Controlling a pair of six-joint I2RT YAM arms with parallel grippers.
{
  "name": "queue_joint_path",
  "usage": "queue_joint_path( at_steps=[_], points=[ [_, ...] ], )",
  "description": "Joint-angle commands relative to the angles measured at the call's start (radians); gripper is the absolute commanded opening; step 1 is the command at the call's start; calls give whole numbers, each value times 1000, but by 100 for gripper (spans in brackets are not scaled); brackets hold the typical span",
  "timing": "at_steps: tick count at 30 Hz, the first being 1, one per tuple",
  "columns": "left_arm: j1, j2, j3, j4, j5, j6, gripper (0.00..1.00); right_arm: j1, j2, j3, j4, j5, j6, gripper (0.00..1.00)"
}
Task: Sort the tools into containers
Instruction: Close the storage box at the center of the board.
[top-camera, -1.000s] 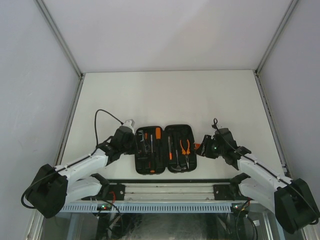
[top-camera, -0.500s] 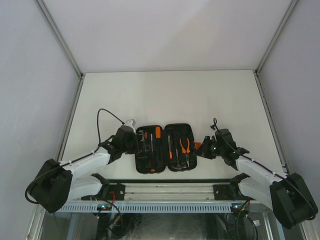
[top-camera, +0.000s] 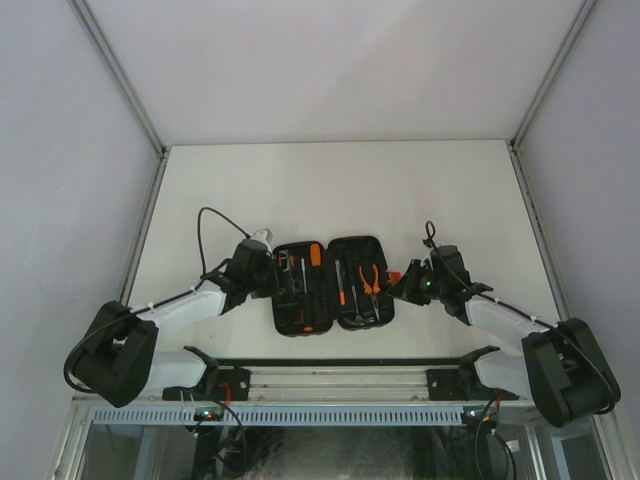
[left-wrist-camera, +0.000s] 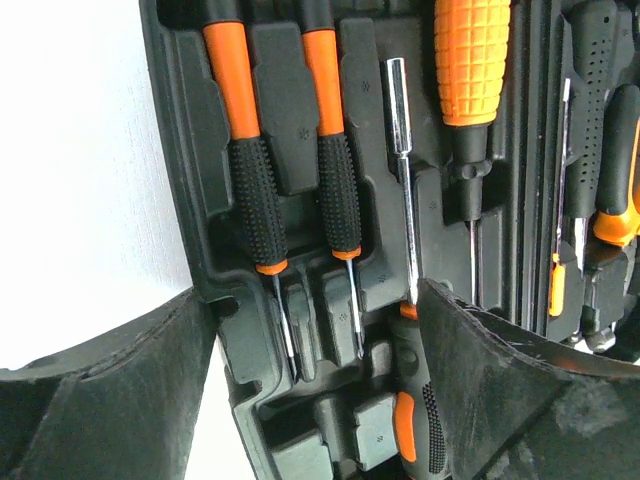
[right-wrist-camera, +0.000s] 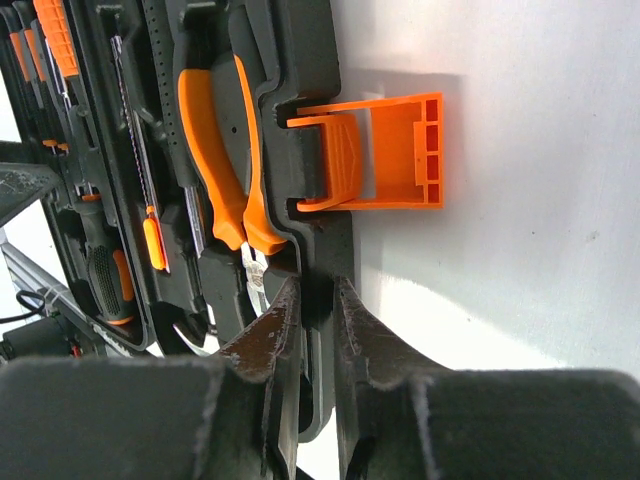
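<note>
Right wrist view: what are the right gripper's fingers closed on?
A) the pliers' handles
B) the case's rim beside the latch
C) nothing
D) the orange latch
B: the right gripper pinches the tool case rim just beside the orange latch, pliers untouched.

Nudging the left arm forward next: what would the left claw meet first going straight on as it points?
Likely the tool case, by the tips of two slim screwdrivers; the open left claw straddles its edge. Depth is unclear.
</note>
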Motion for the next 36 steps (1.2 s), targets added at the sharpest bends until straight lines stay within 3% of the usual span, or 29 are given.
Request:
queue_joint_path(
  at_steps=[1, 17, 28, 36],
  points=[
    [28, -14, 53, 51, 77, 18, 85, -15, 36, 30, 69, -16, -9, 5],
    [79, -303, -166, 105, 12, -51, 97, -23, 39, 30, 54, -23, -24, 10],
    [136, -302, -298, 320, 129, -150, 100, -26, 41, 30, 51, -36, -28, 11],
    [138, -239, -309, 399, 147, -165, 100, -25, 44, 29, 60, -40, -25, 11]
  ],
)
